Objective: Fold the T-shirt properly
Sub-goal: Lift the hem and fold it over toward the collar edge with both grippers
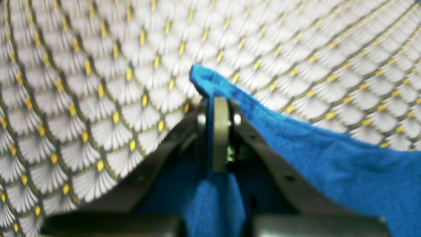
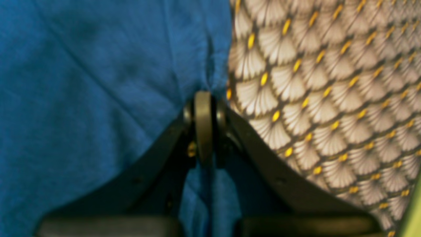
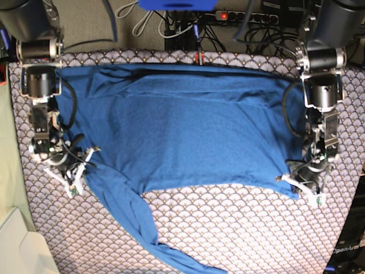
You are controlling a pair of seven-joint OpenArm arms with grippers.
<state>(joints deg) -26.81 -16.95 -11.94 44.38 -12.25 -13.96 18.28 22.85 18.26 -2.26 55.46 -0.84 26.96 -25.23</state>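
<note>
1. Two arms stand over one garment. The T-shirt (image 3: 188,128), plain medium blue with long sleeves, lies spread across the middle of the table covering (image 3: 239,228), a cloth printed with grey fan scales and yellow dots.
2. T-shirt body: wide and mostly flat, with a fold line running side to side near its 12 o'clock edge. One long sleeve trails off the body's 7 o'clock corner and runs down toward 6 o'clock of the base view, reaching that view's bottom edge.
3. Left gripper (image 3: 302,181): at about 4 o'clock in the base view, on the T-shirt's lower corner on that side. In the left wrist view the left gripper (image 1: 219,102) has its jaws pressed together with a blue edge of the T-shirt (image 1: 329,158) pinched between them; a peak of cloth rises just above the tips and more blue fabric shows below, between the finger frames.
4. Right gripper (image 3: 71,171): at about 8 o'clock in the base view, where the sleeve meets the body. In the right wrist view the right gripper (image 2: 204,98) has its jaws closed tight on the T-shirt (image 2: 98,82) at its edge; creases in the cloth run toward the tips, and the patterned covering (image 2: 329,98) lies bare toward 3 o'clock.
5. Both wrist views are soft in focus; the finger tips can still be made out.
</note>
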